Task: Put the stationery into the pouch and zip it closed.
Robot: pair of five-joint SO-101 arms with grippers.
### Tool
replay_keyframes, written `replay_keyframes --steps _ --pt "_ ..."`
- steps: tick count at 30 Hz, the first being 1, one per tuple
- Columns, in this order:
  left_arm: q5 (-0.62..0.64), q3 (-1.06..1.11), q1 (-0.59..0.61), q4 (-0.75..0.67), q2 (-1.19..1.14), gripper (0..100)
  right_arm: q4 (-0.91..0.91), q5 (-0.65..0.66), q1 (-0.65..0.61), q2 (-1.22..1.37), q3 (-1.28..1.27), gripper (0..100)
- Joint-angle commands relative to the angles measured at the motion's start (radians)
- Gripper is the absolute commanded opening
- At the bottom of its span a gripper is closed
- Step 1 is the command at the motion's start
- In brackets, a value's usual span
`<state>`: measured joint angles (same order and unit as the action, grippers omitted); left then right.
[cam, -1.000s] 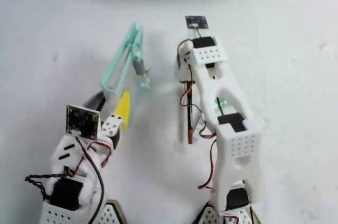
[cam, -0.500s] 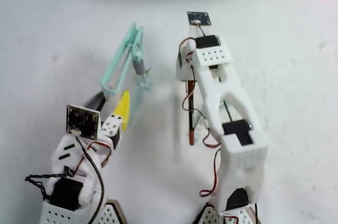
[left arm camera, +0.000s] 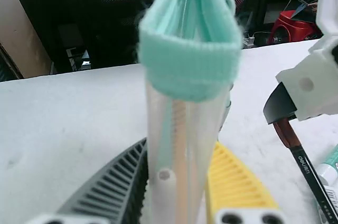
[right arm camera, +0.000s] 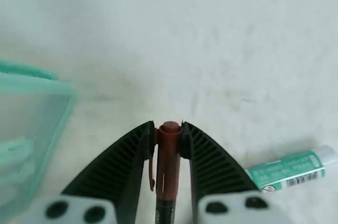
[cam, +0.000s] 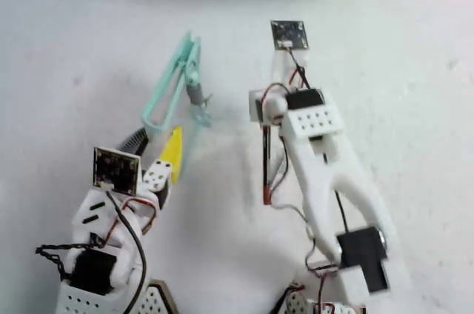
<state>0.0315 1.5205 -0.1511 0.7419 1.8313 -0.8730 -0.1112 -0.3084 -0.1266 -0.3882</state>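
Observation:
A clear pouch with mint-green trim lies slanted on the white table, its zipper end far from the arms. My left gripper is shut on the pouch's near end, squeezed between the black and yellow fingers. My right gripper is shut on a brown pen. From above, this pen runs front to back, just right of the pouch, under the right gripper. A green-and-white tube lies on the table beside the pen, and appears again as the tube near the pen's black barrel.
The white table is bare to the far left and far right. Loose red and black wires hang along the right arm. The table's far edge meets a dark room with a chair and boxes.
The right arm's wrist has drawn back toward the near right side, still holding the pen, which stays about where it was. The left arm and the pouch have not moved.

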Motion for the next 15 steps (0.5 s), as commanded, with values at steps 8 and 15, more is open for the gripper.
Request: replay_keyframes --steps 8,15 --pt "-0.012 0.008 -0.024 -0.006 -0.008 15 0.116 0.018 -0.015 -0.317 -0.173 1.7" --pt "-0.012 0.008 -0.024 -0.006 -0.008 16 0.14 0.018 -0.015 -0.483 -0.262 1.7"
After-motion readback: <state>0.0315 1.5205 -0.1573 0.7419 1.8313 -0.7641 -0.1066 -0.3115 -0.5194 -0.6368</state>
